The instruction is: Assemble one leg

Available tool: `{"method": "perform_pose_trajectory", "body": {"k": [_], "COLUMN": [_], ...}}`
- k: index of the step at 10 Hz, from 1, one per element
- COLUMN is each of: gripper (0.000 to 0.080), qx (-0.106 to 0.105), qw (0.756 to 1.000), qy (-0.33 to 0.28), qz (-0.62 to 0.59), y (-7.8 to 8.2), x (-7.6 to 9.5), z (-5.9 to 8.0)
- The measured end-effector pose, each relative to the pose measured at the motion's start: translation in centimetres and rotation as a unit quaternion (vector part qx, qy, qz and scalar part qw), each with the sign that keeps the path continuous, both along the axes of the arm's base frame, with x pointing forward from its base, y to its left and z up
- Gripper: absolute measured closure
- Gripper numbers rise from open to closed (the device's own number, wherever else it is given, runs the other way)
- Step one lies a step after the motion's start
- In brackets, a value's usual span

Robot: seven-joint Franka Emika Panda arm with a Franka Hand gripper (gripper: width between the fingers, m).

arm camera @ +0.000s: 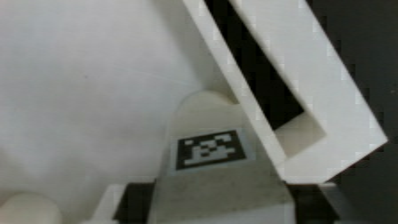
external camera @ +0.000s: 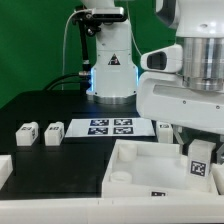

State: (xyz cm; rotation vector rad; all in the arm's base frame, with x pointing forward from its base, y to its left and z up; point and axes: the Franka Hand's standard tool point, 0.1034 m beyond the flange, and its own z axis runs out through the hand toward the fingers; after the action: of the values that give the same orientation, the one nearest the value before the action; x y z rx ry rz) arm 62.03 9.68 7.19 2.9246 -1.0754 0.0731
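Observation:
My gripper [external camera: 196,150] is shut on a leg [external camera: 198,166], a small white block with a black-and-white tag, and holds it over the right part of the large white tray part [external camera: 128,160]. In the wrist view the leg [arm camera: 214,150] sits between my gripper [arm camera: 214,208] and points down at the tray's floor, close to its raised rim [arm camera: 285,80]. I cannot tell whether the leg touches the tray. Two more legs [external camera: 27,133] [external camera: 53,131] lie on the black table at the exterior view's left.
The marker board [external camera: 110,127] lies on the table behind the tray part. The robot's base [external camera: 110,70] stands at the back with a blue light. Another white part [external camera: 5,170] lies at the exterior view's left edge.

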Motion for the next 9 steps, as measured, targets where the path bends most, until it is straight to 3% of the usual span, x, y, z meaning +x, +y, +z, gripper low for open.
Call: {"method": "perform_pose_trajectory", "body": {"k": [6, 7, 8, 9], "gripper": [0.0483, 0.0246, 0.0246, 0.0169], "qx": [0.002, 0.004, 0.006, 0.008], "qw": [1.0, 1.0, 1.0, 1.0], "qy": [-0.005, -0.008, -0.011, -0.015], "qz": [0.004, 0.003, 0.003, 0.003], "y": [-0.2, -0.2, -0.1, 0.1], "x": [-0.2, -0.3, -0.3, -0.1], "z": [0.4, 0.8, 1.3, 1.9]}}
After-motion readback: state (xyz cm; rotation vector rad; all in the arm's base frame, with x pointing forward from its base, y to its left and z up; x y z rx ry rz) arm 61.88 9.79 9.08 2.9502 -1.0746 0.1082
